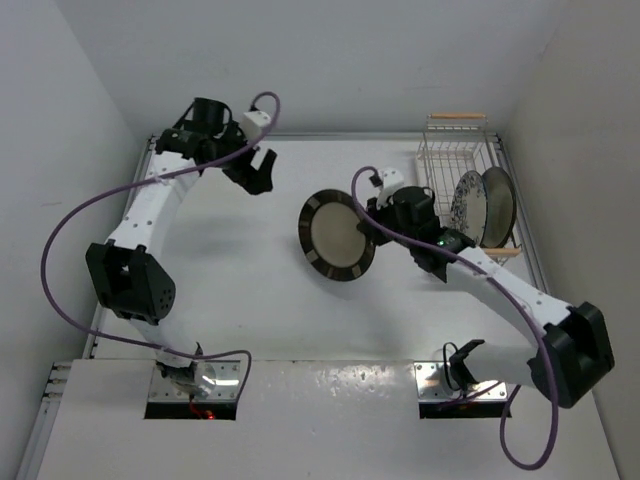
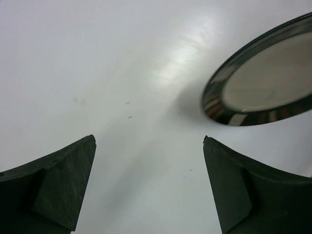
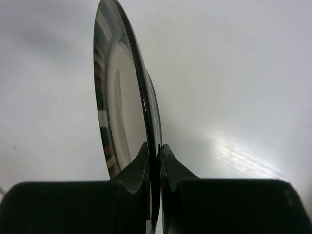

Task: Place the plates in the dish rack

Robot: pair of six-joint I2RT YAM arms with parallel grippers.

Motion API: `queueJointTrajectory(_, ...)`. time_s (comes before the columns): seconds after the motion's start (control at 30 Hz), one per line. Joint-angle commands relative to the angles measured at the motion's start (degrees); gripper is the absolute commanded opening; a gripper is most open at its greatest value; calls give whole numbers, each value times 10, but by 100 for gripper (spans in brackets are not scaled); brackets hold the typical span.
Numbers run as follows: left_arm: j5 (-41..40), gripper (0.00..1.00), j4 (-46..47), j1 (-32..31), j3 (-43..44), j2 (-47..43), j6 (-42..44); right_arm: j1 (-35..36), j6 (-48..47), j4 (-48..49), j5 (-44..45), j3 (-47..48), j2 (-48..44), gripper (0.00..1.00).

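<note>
**A:** Which arm has the plate?

**B:** The right one. The right gripper (image 3: 156,152) is clamped on the rim of the striped-rim plate (image 1: 338,236). The rim runs edge-on between the two fingers. The plate is tilted and hangs over the middle of the table (image 1: 250,300), apparently clear of it.

**A:** And the left gripper?

**B:** The left gripper (image 2: 148,139) is spread wide with nothing between its fingers. It sits near the far left corner, apart from the plate.

**A:** Which way is the dish rack from the plate?

**B:** To the right. The dish rack (image 1: 435,165) stands in the far right corner. The plate sticks out to the left of the right wrist and the rack lies on the wrist's other side, so the right arm is nearer. I would expect a swing rightward.

**A:** Is there room?

**B:** The blue-and-white plate (image 1: 466,205) and the grey-rimmed plate (image 1: 498,205) stand on edge, side by side, in the rack's near right part. Bare wires show to their left, the side facing the gripper. In my judgement, the held plate's face must be turned parallel to theirs.
</note>
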Motion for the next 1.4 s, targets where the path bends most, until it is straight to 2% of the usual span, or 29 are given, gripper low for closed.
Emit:
queueJointTrajectory(0.0,-40,96,25,45,26,-34,-64,-6,-10,62,125,104,-73,0)
queueJointTrajectory(0.13,-40,96,30,87,9,-34,-78,-4,-38,75,281,143,-111,0)
queueJointTrajectory(0.23,-40,96,30,94,-7,-39,-84,-5,-108,99,387,168,-132,0)
queueJointTrajectory(0.27,-34,96,30,100,-16,-39,-84,-6,-171,118,474,170,-132,0)
queueJointTrajectory(0.33,-34,96,30,106,-24,-44,-84,-6,-227,171,533,164,-137,0)
queueJointTrajectory(0.37,-34,96,30,106,-30,-44,-84,-10,-308,189,579,157,-139,0)
queueJointTrajectory(0.4,-34,96,35,112,-30,-44,-84,-9,-333,207,588,130,-141,0)
queueJointTrajectory(0.47,-29,96,35,112,-36,-44,-84,-16,-390,251,593,100,-153,0)
queueJointTrajectory(0.63,-23,96,35,118,-36,-44,-90,-45,-413,249,577,83,-169,0)
queueJointTrajectory(0.8,-18,96,35,118,-36,-44,-90,-79,-484,330,578,45,-164,0)
queueJointTrajectory(0.93,-18,96,35,118,-41,-44,-90,-101,-432,290,539,38,-174,0)
queueJointTrajectory(1.07,-18,96,35,118,-41,-44,-90,-125,-366,202,497,29,-173,0)
queueJointTrajectory(1.2,-23,96,35,118,-52,-44,-90,-160,-301,149,419,6,-179,0)
queueJointTrajectory(1.37,-23,96,35,123,-58,-39,-90,-190,-271,112,379,-6,-173,0)
